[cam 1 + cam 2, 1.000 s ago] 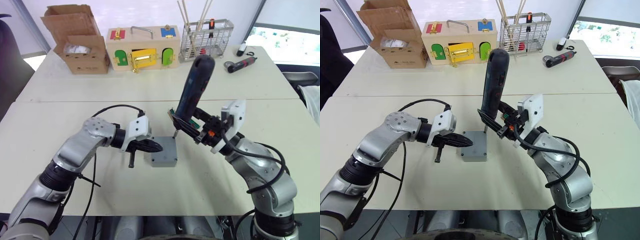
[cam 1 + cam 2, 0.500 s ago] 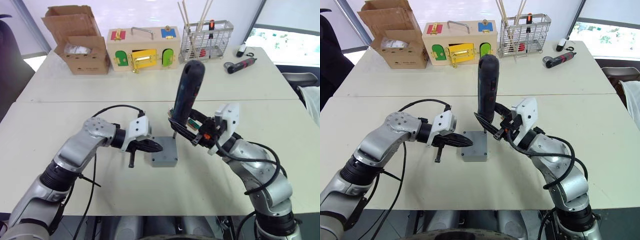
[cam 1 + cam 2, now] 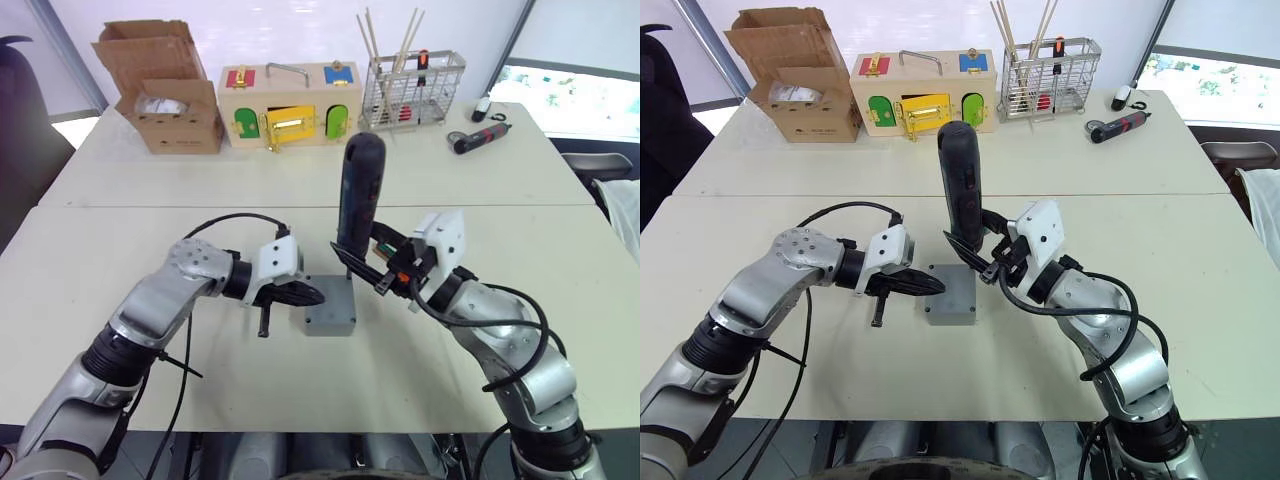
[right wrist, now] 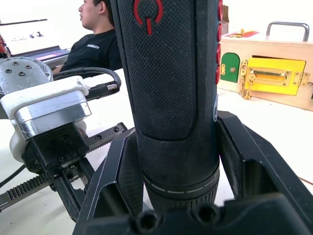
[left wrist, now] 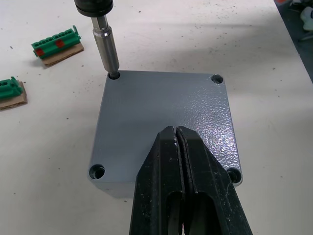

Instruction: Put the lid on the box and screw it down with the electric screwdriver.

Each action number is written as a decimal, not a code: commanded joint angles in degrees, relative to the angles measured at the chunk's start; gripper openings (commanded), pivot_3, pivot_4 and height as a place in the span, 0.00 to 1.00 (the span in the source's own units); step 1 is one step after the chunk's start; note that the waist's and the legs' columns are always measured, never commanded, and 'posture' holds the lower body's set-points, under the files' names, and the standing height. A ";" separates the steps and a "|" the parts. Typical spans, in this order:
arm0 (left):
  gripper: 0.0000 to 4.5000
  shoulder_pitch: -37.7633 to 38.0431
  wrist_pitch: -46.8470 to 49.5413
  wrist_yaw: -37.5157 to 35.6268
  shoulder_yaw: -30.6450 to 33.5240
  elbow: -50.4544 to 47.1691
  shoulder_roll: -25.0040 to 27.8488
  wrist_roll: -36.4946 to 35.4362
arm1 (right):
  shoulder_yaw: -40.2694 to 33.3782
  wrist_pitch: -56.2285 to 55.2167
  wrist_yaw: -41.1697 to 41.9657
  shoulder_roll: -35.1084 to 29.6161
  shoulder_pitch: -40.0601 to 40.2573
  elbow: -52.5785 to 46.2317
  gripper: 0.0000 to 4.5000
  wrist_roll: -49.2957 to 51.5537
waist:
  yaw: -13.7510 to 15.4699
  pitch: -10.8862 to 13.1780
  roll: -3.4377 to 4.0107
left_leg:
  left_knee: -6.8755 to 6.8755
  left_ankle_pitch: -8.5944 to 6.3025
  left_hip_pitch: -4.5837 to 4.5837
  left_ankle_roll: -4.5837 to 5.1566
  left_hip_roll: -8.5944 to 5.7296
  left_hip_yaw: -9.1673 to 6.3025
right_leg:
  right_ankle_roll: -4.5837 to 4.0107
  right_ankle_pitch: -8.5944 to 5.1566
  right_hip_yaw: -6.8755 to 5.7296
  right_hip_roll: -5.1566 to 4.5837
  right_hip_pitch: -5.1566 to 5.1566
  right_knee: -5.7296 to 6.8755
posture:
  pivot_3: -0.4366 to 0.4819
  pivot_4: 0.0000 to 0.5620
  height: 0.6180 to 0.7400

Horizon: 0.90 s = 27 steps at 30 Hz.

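Item: lid (image 5: pixel 164 122), one, grey plastic, seated flat on the box (image 3: pixel 331 318), one, which stands on the counter (image 3: pixel 200 390) between the two arms. Four corner screw holes show in the left wrist view.

Item: electric screwdriver (image 3: pixel 357 200), one, black with red markings, held upright with a slight lean. Its metal bit (image 5: pixel 107 46) stands in one far corner hole of the lid.

Right gripper (image 3: pixel 378 268): fingers closed round the lower body of the screwdriver, one finger on each side.

Left gripper (image 5: pixel 179 161): fingers pressed together, holding nothing, their tips on or just above the lid near its middle; contact cannot be told for certain.

Handling, as judged: lid and box are stiff, light and smooth-sided, likely to slide or turn on the counter under the driver's torque, so pressing down on the lid top is the sensible hold. The screwdriver is rigid and top-heavy when gripped low; the grip near the collar keeps the bit steady, but it may tip if the fingers slacken.

Also present: two green terminal blocks (image 5: pixel 57 43) on card, near the box; one cardboard carton (image 3: pixel 165 90); one wooden latch box (image 3: pixel 288 103); one wire basket (image 3: pixel 415 85) of sticks and tools; one smaller red-and-black driver (image 3: pixel 478 137) at the far right of the counter; one seated person (image 4: pixel 95 34) in the background.
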 commanded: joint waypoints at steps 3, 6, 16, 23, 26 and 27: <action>0.00 1.97 0.15 -0.25 -2.80 1.06 -0.08 1.83 | 1.80 1.87 0.47 -0.22 2.05 2.04 0.40 0.02 | 0.00 -0.10 -0.05 | 0.00 0.00 0.00 0.00 0.00 0.00 | 0.00 0.00 0.00 0.00 0.01 -0.01 | 0.48 0.27 1.00; 0.00 2.44 0.07 -0.54 -3.24 1.04 0.13 2.03 | 1.61 2.00 0.30 0.05 2.14 1.68 0.40 0.35 | -0.02 -0.23 -0.03 | -0.03 -0.01 0.01 0.01 0.00 -0.01 | 0.00 0.00 0.00 0.00 0.00 -0.02 | 0.48 0.27 1.00; 0.00 2.32 0.95 -0.10 -3.40 1.08 -0.43 1.66 | 1.45 2.54 -0.69 1.04 4.32 2.37 0.40 0.91 | -0.05 -0.73 -0.10 | -0.34 -0.01 0.44 0.01 0.00 -0.01 | -0.01 -0.01 0.01 -0.01 0.38 -0.26 | 0.48 0.27 1.00; 0.00 2.86 0.87 -0.39 -4.05 0.35 0.46 2.34 | 2.32 2.65 -0.80 0.44 4.09 3.62 0.40 -0.28 | -0.11 -0.77 -0.06 | -0.89 -0.04 1.23 0.06 0.03 -0.01 | -0.01 -0.03 0.02 0.00 1.22 -1.00 | 0.48 0.27 1.00; 0.00 3.01 0.81 -0.31 -4.08 0.29 0.64 2.43 | 3.14 3.03 -1.30 -0.05 4.11 4.08 0.40 -1.60 | -0.11 -0.84 -0.10 | -0.90 -0.07 1.23 0.09 0.04 -0.02 | -0.01 -0.03 0.02 -0.01 1.24 -1.05 | 0.48 0.27 1.00; 0.00 3.07 0.78 -0.25 -4.15 0.27 0.72 2.56 | 3.04 3.22 -1.54 0.16 4.10 4.24 0.40 -1.56 | -0.11 -0.87 -0.11 | -0.91 -0.07 1.23 0.09 0.04 -0.03 | -0.01 -0.03 0.02 -0.01 1.24 -1.05 | 0.48 0.27 1.00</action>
